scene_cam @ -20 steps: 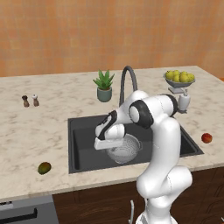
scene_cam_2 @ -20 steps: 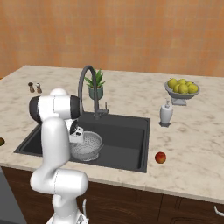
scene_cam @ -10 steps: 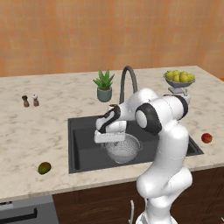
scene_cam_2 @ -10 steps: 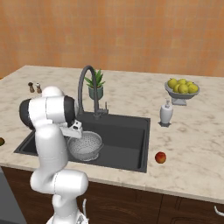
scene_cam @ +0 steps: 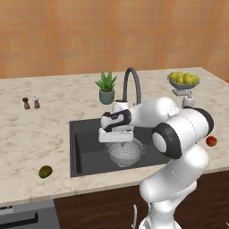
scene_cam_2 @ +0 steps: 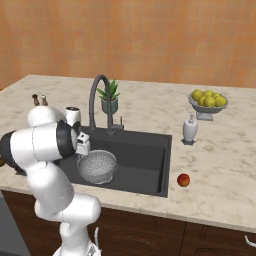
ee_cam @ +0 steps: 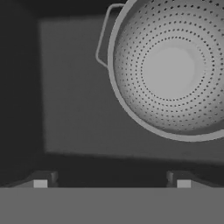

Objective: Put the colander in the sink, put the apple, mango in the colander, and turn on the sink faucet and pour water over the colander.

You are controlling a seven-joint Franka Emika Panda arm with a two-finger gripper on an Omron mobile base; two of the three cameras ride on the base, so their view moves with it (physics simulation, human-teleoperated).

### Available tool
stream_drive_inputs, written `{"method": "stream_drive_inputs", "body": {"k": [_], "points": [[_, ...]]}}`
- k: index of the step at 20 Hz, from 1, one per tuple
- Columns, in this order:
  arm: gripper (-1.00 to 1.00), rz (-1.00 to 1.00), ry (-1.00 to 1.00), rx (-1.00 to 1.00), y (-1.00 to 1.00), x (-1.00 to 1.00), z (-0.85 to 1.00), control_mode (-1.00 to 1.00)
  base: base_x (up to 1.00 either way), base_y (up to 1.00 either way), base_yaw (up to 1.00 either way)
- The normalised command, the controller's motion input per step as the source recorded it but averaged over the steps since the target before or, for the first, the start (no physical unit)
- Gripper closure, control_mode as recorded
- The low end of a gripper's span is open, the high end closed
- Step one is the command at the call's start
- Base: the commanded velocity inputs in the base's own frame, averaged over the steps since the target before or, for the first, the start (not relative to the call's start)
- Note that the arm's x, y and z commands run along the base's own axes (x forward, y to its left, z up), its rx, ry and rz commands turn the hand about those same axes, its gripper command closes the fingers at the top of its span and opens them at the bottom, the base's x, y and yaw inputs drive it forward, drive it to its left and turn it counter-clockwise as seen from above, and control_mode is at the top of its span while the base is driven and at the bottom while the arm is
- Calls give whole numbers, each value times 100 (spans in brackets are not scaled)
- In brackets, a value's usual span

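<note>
The colander (scene_cam: 125,152) sat on the floor of the sink (scene_cam: 87,147), upright and empty, toward the front. A second ago your tool (scene_cam: 116,134) was down low at the colander's rim. Then it came up and away, and its two tips (ee_cam: 40,183) stood wide apart with nothing between them. You could see that from the hand view: the colander (ee_cam: 175,70) lay below and off to one side, not touching the tips. So you let go, and the colander stayed where you put it. That looks like the first job done.

The fruit was not in yet. The mango (scene_cam: 45,171) lay on the tabletop (scene_cam: 40,134) near the front edge, to the left of the sink. The apple (scene_cam: 211,141) lay on the tabletop on the other side, well apart from the mango. In the right base view the apple (scene_cam_2: 183,180) sat just past the sink's right edge.

The sink faucet (scene_cam: 131,85) stood behind the sink, with its spout curving over the basin. No water was showing. You would likely go for one of the fruits next.
</note>
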Motion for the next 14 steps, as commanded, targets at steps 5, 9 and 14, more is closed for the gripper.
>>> {"method": "stream_drive_inputs", "body": {"k": [5,9,14], "points": [[-100,-6,-1,-6,-47,-53,56,-100,0,0,0],[-100,-8,0,-4,-91,-21,44,-100,0,0,0],[-100,-9,0,-1,-100,-13,20,-100,0,0,0]]}}
